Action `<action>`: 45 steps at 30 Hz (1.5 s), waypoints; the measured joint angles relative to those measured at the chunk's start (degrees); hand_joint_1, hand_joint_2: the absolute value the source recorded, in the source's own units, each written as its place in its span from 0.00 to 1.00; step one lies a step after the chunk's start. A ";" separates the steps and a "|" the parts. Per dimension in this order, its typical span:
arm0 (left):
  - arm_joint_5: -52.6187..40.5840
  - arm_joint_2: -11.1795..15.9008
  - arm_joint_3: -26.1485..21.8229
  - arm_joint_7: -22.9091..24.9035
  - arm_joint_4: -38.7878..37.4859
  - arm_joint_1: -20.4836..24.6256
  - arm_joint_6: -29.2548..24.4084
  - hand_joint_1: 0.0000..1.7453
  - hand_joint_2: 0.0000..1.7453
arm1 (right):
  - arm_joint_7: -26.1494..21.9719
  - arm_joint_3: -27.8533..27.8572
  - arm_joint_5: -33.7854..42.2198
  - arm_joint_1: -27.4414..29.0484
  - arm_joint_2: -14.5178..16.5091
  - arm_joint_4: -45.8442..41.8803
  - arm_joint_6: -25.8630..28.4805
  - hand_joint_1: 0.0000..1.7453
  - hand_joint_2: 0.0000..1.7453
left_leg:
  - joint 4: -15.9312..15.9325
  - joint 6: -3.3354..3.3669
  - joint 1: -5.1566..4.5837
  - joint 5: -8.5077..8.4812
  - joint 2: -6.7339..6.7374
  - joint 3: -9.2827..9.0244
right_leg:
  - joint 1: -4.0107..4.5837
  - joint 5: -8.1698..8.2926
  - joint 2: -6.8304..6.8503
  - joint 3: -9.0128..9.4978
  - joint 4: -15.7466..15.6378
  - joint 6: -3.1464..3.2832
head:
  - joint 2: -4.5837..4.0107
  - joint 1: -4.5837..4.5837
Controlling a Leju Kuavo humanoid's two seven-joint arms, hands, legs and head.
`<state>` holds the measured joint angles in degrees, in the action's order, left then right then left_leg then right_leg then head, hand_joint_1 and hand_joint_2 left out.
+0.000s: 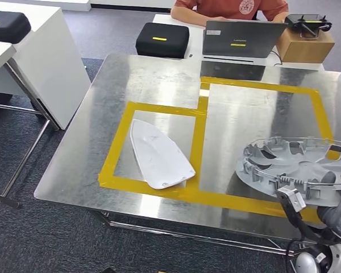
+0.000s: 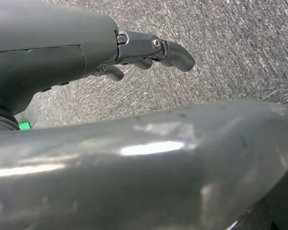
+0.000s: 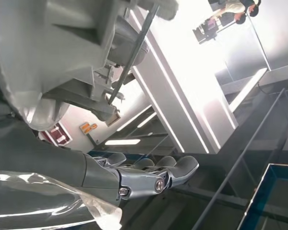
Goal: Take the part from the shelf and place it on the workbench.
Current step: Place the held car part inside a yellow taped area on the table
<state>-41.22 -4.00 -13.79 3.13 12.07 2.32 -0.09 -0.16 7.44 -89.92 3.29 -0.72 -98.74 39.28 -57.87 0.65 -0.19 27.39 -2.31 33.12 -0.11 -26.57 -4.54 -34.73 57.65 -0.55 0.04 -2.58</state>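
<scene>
The grey wheel cover (image 1: 295,169) is held at four o'clock above the steel counter (image 1: 160,79), its rim gripped by the right hand (image 1: 332,211). A white curved panel (image 1: 159,154) lies at seven o'clock inside yellow tape (image 1: 197,136). The left hand (image 2: 150,50) hangs over carpet, fingers loose and holding nothing.

A white curved panel (image 1: 160,154) lay inside yellow tape (image 1: 197,149). Beyond sat a laptop (image 1: 241,38), a black case (image 1: 162,40) and a cardboard box (image 1: 307,45)
</scene>
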 joint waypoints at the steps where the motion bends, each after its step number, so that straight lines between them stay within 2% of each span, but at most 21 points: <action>1: -0.05 0.01 -0.02 0.00 -0.01 0.00 0.00 0.00 0.00 | 0.16 -0.07 0.00 0.00 -0.05 0.11 0.00 0.00 1.00 | 0.00 0.00 0.00 0.00 0.00 0.00 | 0.00 0.00 0.00 0.00 0.00 0.00 | 0.00 0.00; 10: -0.16 0.09 -0.49 0.00 -0.02 -0.01 0.02 0.00 0.00 | 3.95 -1.73 0.00 -0.20 -1.67 2.12 0.00 0.00 1.00 | 0.00 0.00 0.00 0.00 0.00 0.00 | 0.00 0.00 0.00 0.01 0.00 0.00 | 0.00 0.01; 18: -0.36 0.24 -0.90 0.00 -0.02 -0.05 -0.05 0.00 0.00 | 13.57 -4.62 0.02 -0.53 -5.79 5.45 -0.18 0.00 1.00 | 0.00 0.01 -0.01 0.00 0.00 0.00 | -0.01 0.00 0.00 0.02 0.00 0.00 | 0.00 0.01; 25: -0.74 0.28 -1.33 0.00 -0.02 -0.08 -0.05 0.00 0.00 | 18.65 -6.31 0.02 -0.50 -9.19 7.62 -0.68 0.00 1.00 | 0.00 0.02 -0.01 0.02 0.00 0.00 | -0.01 0.00 0.00 0.01 0.00 0.00 | 0.00 0.01; 29: -0.82 0.28 -1.65 -0.04 -0.02 -0.08 -0.04 0.00 0.00 | 21.87 -7.28 0.02 -0.44 -10.67 8.43 -1.65 0.00 1.00 | 0.00 0.02 0.00 0.01 0.00 0.00 | 0.00 0.00 0.00 0.01 0.00 0.00 | 0.00 0.01; 40: -0.84 0.28 -2.35 -0.04 -0.02 -0.13 -0.05 0.00 0.00 | 26.78 -8.73 0.02 -0.23 -13.60 9.31 -4.36 0.00 1.00 | 0.00 0.02 -0.01 0.01 0.00 0.00 | -0.01 0.00 0.00 0.01 0.00 -0.01 | 0.00 0.01; 45: -0.81 0.28 -2.61 -0.04 -0.02 -0.21 -0.09 0.00 0.00 | 31.64 -10.22 0.02 -0.01 -15.71 8.86 -7.90 0.00 1.00 | 0.00 0.03 -0.01 0.02 0.00 0.00 | -0.02 0.00 0.01 0.01 -0.01 -0.01 | 0.00 0.01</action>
<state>-42.03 -3.72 -16.40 3.08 12.04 2.11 -0.17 31.48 -2.78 -89.90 3.28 -16.43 -89.89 31.38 -57.88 0.68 -0.20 27.41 -2.32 33.12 -0.12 -26.57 -4.53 -34.72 57.64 -0.56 0.04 -2.57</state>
